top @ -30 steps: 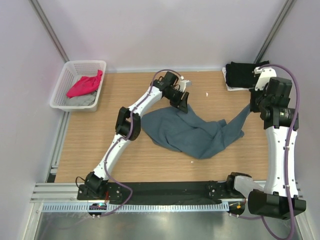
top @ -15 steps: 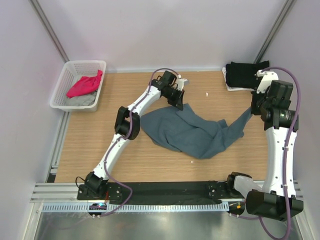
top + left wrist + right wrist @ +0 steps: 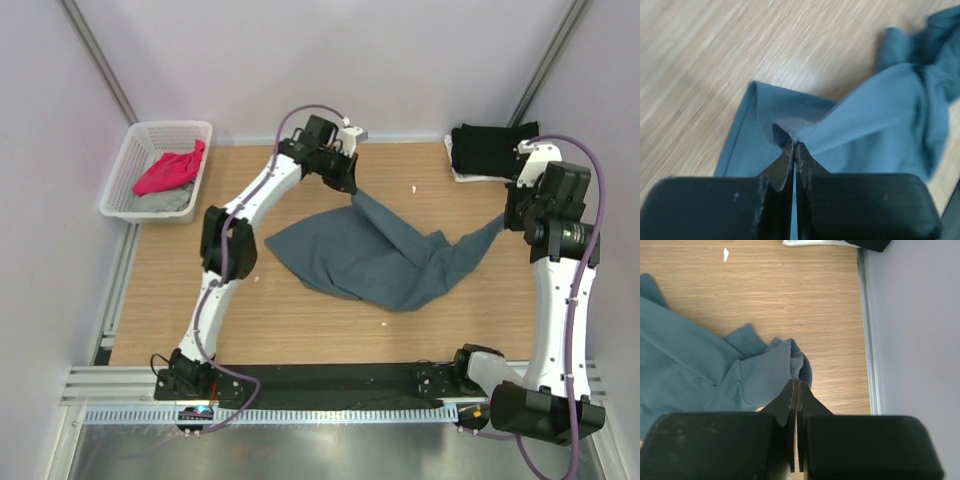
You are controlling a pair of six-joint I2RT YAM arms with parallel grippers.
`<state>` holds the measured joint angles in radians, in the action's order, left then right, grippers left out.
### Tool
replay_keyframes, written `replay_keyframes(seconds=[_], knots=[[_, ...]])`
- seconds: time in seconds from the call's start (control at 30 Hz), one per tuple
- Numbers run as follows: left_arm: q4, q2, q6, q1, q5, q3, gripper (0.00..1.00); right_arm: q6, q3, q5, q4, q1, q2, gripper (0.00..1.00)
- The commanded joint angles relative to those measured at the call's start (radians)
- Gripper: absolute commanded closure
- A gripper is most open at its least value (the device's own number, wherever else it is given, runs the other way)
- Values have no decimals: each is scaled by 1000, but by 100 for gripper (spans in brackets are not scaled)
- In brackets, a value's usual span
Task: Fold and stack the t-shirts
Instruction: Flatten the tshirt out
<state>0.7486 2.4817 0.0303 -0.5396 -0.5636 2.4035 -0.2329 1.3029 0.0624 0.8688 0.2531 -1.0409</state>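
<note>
A slate blue-grey t-shirt (image 3: 370, 255) lies crumpled across the middle of the wooden table. My left gripper (image 3: 352, 190) is shut on its far edge and holds that edge (image 3: 805, 131) lifted off the wood. Over by the right side, my right gripper (image 3: 505, 216) is shut on another pinch of the same shirt (image 3: 772, 372), pulled up towards the right wall. A black t-shirt (image 3: 488, 148) lies folded in the far right corner. The magenta-pink t-shirt (image 3: 170, 168) sits on a light grey t-shirt (image 3: 165, 200) in the basket.
A white mesh basket (image 3: 137, 143) stands at the far left corner. A white scrap (image 3: 415, 188) lies on the wood near the back. Walls close the table at the back, left and right (image 3: 910, 315).
My left gripper has shut on the blue-grey shirt's far edge and drawn it up and towards the back wall, stretching the cloth. The right gripper has shifted only slightly.
</note>
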Motion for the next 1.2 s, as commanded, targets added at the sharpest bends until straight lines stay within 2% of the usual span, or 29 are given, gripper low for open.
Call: replay_keyframes(seconds=[0.0,0.1,0.23,0.47,0.6,0.67,0.87,1.03,1.17], knots=[[-63,-298,-102,18,54,-122,100,6,78,-33,-57,6,25,99],[-54,-513,-141,18,123,-217,100,18,113,-45,-106,5,33,99],[-5,-708,-213,17,212,-291,100,64,147,-102,-155,5,53,99],[191,-980,-343,17,327,-308,100,173,209,-115,-174,6,160,99],[218,-1135,-336,21,323,-333,100,224,318,-41,-125,6,179,99],[238,-1206,-381,30,308,-345,100,230,358,-24,-100,6,186,99],[213,-1326,-471,32,323,-296,100,193,612,-18,-44,5,191,99],[270,-1342,-497,32,369,-133,100,168,838,-35,4,5,145,99],[264,-1394,-515,32,390,-135,100,146,1062,-58,18,6,98,99]])
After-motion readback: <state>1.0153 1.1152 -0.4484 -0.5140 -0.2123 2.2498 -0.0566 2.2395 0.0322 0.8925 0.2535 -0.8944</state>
